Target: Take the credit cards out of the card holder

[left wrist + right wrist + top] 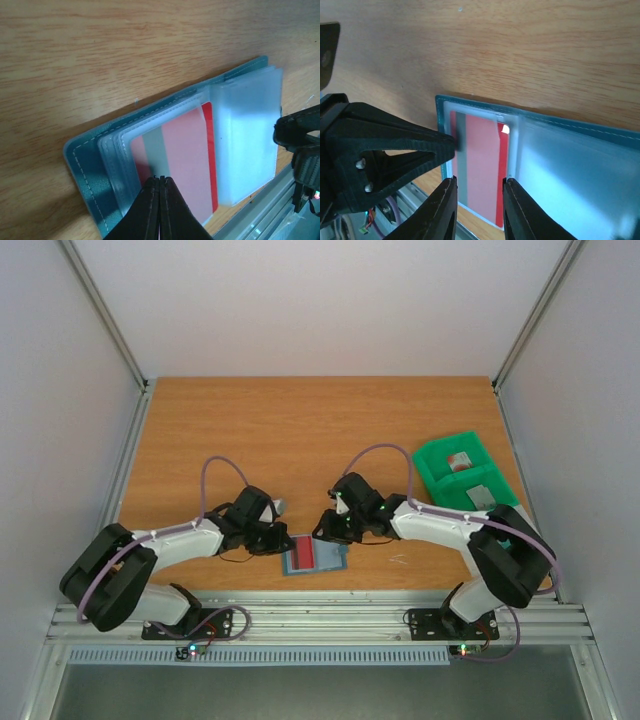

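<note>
The left gripper's [160, 181] black fingers fill the bottom of its wrist view. They are pressed flat together with no gap, their tips on the grey-striped edge of the red card [187, 150] (whether that edge is pinched between them cannot be told). The card sits in a clear sleeve of the card holder [82, 162], which lies spread open close to the table's [300, 430] front edge and its metal rail [320, 612]. The right gripper [479, 200] stands at the holder's opposite side, jaws partly apart above the card with nothing clamped between them. Frosted sleeves are stacked on the holder's other panel. Beyond the holder, bare wood runs to the back wall. The green bin [462, 472] stands well apart at the right edge.
</note>
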### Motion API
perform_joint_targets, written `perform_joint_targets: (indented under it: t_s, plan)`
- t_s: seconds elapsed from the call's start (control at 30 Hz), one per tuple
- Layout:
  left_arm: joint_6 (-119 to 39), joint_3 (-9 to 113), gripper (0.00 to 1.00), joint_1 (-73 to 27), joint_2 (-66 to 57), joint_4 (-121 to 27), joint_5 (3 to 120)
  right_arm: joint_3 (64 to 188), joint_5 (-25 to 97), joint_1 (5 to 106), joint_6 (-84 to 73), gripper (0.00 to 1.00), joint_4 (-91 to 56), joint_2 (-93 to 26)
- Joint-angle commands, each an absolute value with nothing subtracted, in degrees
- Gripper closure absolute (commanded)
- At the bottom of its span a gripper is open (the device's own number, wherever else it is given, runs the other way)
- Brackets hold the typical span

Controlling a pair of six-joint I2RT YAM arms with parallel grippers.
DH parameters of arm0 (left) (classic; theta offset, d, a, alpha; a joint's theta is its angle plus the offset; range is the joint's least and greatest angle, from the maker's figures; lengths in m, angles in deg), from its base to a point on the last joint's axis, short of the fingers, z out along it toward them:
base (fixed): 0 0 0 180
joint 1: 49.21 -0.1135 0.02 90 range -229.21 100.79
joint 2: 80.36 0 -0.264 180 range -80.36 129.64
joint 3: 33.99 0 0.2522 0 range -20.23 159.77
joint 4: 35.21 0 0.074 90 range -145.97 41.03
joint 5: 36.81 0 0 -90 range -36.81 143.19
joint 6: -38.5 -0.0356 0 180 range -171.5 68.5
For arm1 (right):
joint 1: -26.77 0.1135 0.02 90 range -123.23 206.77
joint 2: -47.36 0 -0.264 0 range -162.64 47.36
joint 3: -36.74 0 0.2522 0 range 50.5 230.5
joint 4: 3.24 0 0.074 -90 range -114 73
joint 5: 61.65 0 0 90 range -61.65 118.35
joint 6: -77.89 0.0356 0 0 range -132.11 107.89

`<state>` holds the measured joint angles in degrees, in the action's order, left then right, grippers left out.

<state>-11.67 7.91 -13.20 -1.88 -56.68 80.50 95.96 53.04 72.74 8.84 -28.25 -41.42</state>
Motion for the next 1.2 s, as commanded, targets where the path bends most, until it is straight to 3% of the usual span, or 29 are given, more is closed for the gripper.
perform_joint_targets:
  t_s: [0.0, 0.27, 0.6, 1.17]
  plan:
    - [-12.4, 7.0, 0.98, -13.4, -0.1, -52.7, 80.8, 97.4, 57.4, 73.2, 9.7, 0.76, -22.0, -44.8]
    - [-11.3, 6.6, 1.00, -13.3, 2.2, -50.6, 81.0, 96.1, 57.3, 73.2, 8.7, 0.83, -20.4, -48.8]
    - [-10.4, 5.3, 1.00, -13.4, 0.5, -51.4, 79.5, 94.6, 52.8, 73.0, 8.5, 0.83, -24.3, -48.0]
    - [-8.0, 0.8, 0.99, -13.3, -4.1, -50.0, 79.6, 92.4, 58.4, 72.6, 8.6, 0.86, -17.2, -50.2]
